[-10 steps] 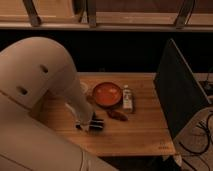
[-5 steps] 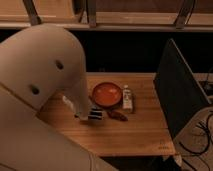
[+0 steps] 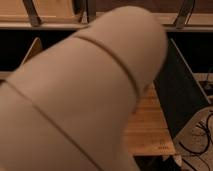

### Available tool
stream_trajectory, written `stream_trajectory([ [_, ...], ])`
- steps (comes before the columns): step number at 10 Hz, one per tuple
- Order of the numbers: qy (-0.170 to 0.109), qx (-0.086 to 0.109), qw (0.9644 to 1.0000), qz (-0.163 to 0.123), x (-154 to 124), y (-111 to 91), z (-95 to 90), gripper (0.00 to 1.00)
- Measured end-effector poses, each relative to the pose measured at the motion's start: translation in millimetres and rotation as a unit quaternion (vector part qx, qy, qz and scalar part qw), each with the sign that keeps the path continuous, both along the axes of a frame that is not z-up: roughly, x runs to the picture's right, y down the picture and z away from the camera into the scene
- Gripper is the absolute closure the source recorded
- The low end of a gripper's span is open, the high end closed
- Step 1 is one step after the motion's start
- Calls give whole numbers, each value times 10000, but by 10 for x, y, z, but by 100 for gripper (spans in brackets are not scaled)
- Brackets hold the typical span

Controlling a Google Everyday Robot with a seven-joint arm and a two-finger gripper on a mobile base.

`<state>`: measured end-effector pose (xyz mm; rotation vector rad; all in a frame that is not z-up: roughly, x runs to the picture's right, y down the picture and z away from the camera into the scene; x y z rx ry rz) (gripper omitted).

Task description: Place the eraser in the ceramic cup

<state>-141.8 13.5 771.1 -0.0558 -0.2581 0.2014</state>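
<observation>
My own pale arm [image 3: 85, 95] fills most of the camera view and hides nearly all of the wooden table [image 3: 147, 125]. The gripper is hidden behind the arm. The eraser and the ceramic cup are hidden as well. Only a strip of the table's right part shows, with nothing on it.
A dark upright panel [image 3: 177, 90] stands at the table's right edge. Cables [image 3: 202, 137] lie on the floor to the right. A wooden rail with metal struts [image 3: 30, 15] runs along the back.
The arm has swung up and across the camera, now covering the orange-red bowl, the things beside it and the gripper, all of which showed before.
</observation>
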Motion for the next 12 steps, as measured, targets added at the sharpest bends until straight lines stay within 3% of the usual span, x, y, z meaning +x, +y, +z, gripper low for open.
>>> stream_trajectory([
  [5, -335, 247, 9991, 89, -122, -240, -192, 100],
  [9, -1158, 734, 9902, 272, -193, -930, -578, 100],
  [12, -1350, 824, 9870, 285, -210, -1075, -691, 100],
])
